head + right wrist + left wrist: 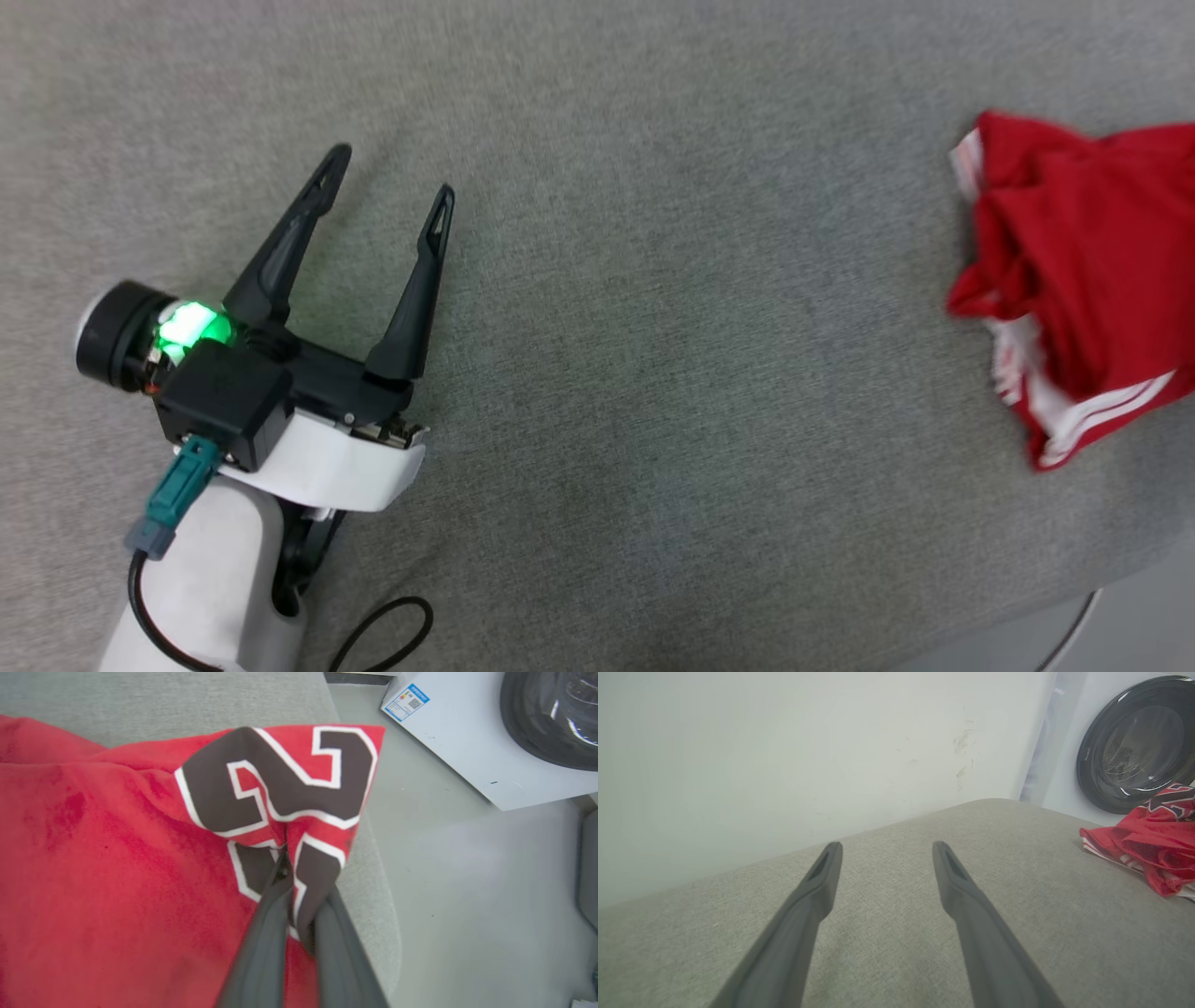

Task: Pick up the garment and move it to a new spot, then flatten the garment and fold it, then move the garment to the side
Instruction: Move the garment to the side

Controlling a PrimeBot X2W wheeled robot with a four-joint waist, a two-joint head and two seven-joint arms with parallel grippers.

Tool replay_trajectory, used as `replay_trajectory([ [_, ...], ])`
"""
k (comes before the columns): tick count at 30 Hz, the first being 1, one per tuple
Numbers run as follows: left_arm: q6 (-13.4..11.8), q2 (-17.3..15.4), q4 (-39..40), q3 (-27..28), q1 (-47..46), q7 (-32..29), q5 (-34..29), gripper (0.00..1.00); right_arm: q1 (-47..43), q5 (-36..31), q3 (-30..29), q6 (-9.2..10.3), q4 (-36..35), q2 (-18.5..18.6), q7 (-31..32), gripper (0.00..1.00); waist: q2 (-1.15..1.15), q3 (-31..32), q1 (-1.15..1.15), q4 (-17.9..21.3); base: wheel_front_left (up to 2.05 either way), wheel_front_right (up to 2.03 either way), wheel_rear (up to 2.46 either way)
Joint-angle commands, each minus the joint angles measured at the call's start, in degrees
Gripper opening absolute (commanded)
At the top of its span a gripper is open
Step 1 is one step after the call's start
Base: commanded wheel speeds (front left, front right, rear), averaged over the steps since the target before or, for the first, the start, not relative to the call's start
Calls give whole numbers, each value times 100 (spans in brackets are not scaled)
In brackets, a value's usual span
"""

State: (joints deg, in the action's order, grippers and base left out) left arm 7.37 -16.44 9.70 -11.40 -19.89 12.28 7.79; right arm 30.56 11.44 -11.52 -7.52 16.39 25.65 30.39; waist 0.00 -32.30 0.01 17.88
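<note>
The garment is a bright red jersey, bunched at the right edge of the grey cushion in the head view, white striped trim showing. My left gripper rests open over bare fabric far to its left, nothing between its fingers. From the left wrist, the garment lies at the right, apart from the left gripper. My right gripper is shut on a fold of the garment, pinching it among the white-outlined black numbers near the cushion's edge.
The grey cushioned surface spreads wide between left gripper and jersey. A white washing machine with a dark round door stands beyond the far edge, a pale wall beside it. Grey floor drops off right of the cushion.
</note>
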Motion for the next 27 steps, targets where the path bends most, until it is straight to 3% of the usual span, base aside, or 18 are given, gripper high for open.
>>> replay_trajectory([
  [1,9,-75,77,-45,-164,-36,36,100,211,-121,-200,6,75,66,-134,0,0,-405,-1,25,0,0,0],
  [7,12,-219,189,-168,-393,-80,84,100,575,-633,-748,6,295,115,-591,0,0,-650,-1,-55,0,0,0],
  [15,14,-279,139,-287,-540,-37,178,100,859,-1264,-1337,7,983,-248,-1214,0,0,-771,-1,-192,0,0,0],
  [16,14,-278,120,-294,-538,-19,190,100,855,-1341,-1348,7,1088,-276,-1287,30,0,-771,-1,-208,0,0,0],
  [18,6,-273,82,-300,-542,2,195,100,904,-1415,-1427,7,1259,-333,-1483,100,0,-761,-1,-236,0,0,0],
  [27,-54,-157,-173,-378,-394,156,259,100,934,-2121,-1869,7,1496,-463,-2481,100,0,-302,-1,-373,0,0,0],
])
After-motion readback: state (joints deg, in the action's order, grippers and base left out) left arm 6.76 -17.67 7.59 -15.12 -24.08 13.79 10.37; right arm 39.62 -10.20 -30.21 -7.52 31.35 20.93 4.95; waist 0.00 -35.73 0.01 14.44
